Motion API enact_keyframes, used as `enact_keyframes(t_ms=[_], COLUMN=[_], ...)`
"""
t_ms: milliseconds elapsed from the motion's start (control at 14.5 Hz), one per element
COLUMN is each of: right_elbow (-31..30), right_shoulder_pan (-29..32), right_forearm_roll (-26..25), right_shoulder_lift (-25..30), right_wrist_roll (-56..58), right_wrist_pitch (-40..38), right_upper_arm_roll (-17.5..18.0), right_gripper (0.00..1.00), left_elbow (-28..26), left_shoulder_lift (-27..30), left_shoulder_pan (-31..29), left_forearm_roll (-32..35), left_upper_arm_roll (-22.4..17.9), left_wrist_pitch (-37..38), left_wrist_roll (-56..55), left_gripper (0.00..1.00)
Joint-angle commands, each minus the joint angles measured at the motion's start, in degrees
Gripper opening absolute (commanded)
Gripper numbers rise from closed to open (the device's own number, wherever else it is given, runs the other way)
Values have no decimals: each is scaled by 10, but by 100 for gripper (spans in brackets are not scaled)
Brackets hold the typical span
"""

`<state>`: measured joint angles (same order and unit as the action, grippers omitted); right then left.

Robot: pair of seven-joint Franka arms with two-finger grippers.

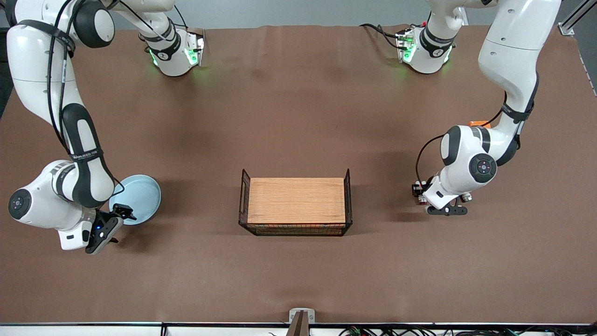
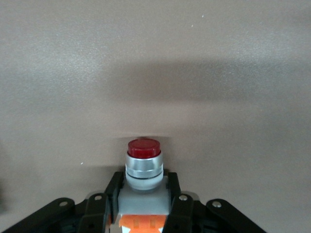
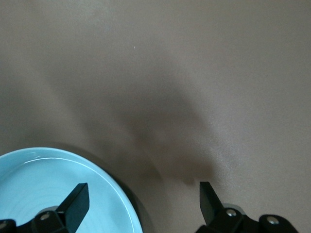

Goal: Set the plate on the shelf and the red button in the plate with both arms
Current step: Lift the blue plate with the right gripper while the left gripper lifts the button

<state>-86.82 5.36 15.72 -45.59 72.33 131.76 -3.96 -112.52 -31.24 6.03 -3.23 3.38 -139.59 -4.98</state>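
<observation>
Closest to the front camera among the table's things, the wire basket (image 1: 295, 205) with its wooden board is sitting mid-table, well apart from both arms and blocking neither.

Only an edge of the plate (image 1: 140, 196) is lying hidden under the right arm's wrist, so most of its pale blue disc is showing at the right arm's end of the table. The right gripper (image 1: 117, 219) is straddling the plate's rim with its fingers (image 3: 77, 201) spread apart: one is hanging over the plate's inside, the other over the bare brown mat (image 3: 194, 73) just beside the rim. Whether either finger is touching the plate is hard to tell.

At the left arm's end, the left gripper (image 2: 143, 199) is clamping the white block of the red button (image 2: 144, 160), whose silvery collar and red cap are poking out past the fingertips. The front view is hiding most of this under the wrist; the button seems to be hovering low over the mat. A small orange object (image 1: 480, 124) is peeking out beside the left arm, mostly covered.
</observation>
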Motion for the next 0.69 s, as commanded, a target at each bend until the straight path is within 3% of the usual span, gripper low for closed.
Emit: enact_keyframes(t_ms=[0, 207, 414, 621], right_elbow=[-12, -12, -12, -13], right_shoulder_pan=[18, 18, 16, 15], right_forearm_roll=[16, 16, 14, 14], right_shoulder_lift=[0, -7, -8, -7], right_wrist_roll=[22, 15, 22, 24], right_wrist_pitch=[4, 3, -1, -2], right_upper_arm_roll=[5, 5, 5, 5], right_gripper=[100, 100, 100, 84], left_elbow=[5, 39, 135, 221], left_shoulder_lift=[48, 86, 98, 98], left_shoulder_pan=[-3, -2, 0, 4], left_forearm_roll=[2, 1, -7, -12], left_upper_arm_roll=[-2, -1, 0, 6], left_wrist_pitch=[62, 121, 266, 358], left_wrist_roll=[9, 1, -18, -62], left_gripper=[37, 37, 37, 36])
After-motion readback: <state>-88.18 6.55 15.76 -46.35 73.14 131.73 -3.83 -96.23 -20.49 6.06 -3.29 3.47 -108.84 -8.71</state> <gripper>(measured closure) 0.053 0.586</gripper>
